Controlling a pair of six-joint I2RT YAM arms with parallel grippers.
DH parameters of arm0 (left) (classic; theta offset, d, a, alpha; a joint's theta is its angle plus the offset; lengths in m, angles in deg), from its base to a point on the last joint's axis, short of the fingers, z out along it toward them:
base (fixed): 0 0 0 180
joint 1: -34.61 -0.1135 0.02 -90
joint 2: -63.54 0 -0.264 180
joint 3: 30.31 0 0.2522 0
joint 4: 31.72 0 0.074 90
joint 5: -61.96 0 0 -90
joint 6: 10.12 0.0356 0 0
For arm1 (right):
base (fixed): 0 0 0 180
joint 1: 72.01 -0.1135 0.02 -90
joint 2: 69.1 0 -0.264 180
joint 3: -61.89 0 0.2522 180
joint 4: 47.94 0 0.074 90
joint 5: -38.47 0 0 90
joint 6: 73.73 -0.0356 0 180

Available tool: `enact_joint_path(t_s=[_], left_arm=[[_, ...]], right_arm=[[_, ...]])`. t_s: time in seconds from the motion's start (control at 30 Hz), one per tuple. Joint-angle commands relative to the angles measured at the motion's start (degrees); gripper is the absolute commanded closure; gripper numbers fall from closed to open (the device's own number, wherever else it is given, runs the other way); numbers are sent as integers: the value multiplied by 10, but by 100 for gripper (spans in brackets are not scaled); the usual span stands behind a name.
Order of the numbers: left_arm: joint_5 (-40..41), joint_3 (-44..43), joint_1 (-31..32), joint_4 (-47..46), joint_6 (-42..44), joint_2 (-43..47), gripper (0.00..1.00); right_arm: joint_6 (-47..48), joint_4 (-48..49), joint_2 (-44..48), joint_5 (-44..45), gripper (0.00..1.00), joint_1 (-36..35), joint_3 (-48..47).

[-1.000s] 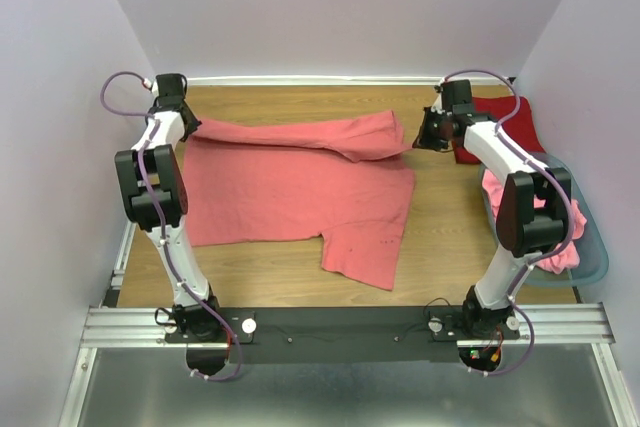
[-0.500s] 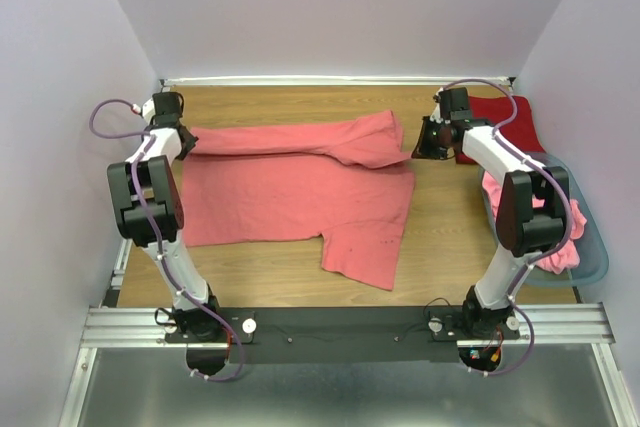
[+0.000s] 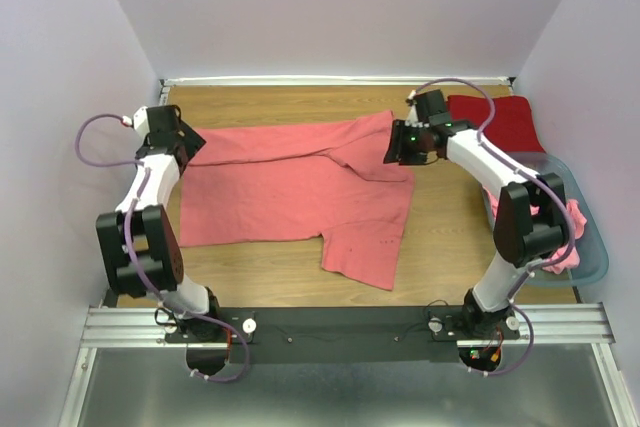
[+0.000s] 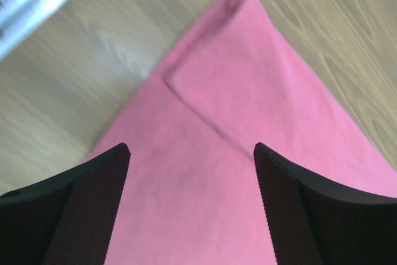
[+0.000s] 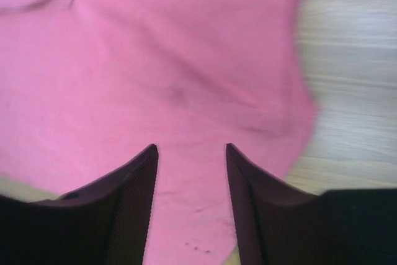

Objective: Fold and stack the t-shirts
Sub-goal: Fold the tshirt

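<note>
A salmon-pink t-shirt (image 3: 290,192) lies spread on the wooden table, its far edge folded toward me in a long band. My left gripper (image 3: 188,142) hovers open over the shirt's far left corner; in the left wrist view the gripper (image 4: 189,147) has only flat pink cloth (image 4: 205,172) and a fold line between its fingers. My right gripper (image 3: 392,150) is open over the shirt's far right end; in the right wrist view the gripper (image 5: 191,147) stands above loose cloth (image 5: 155,60), holding nothing. A deep red t-shirt (image 3: 500,119) lies folded at the far right.
A grey-blue basket (image 3: 596,252) at the right edge holds more pink t-shirts (image 3: 565,237). Bare wood (image 3: 450,237) shows between the spread shirt and the basket. Walls close in on three sides, and a metal rail (image 3: 340,325) runs along the near edge.
Both grippers have gone from shut to open and let go of the shirt's folded edge, which now lies flat. The right gripper has shifted left over the cloth; the left arm swung outward.
</note>
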State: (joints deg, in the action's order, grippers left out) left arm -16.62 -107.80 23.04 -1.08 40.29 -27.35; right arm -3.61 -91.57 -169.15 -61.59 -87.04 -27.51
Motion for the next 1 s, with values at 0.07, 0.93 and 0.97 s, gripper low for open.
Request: enact_joint_path(t_s=[0.07, 0.93, 0.97], left_arm=[[-32, 115, 80, -21, -40, 76, 27], [-134, 393, 327, 41, -341, 302, 42], [-132, 391, 335, 48, -339, 325, 40]], right_arm=[[-70, 31, -10, -56, 65, -86, 64], [-171, -105, 256, 68, 36, -70, 343], [-168, -106, 260, 76, 36, -69, 320]])
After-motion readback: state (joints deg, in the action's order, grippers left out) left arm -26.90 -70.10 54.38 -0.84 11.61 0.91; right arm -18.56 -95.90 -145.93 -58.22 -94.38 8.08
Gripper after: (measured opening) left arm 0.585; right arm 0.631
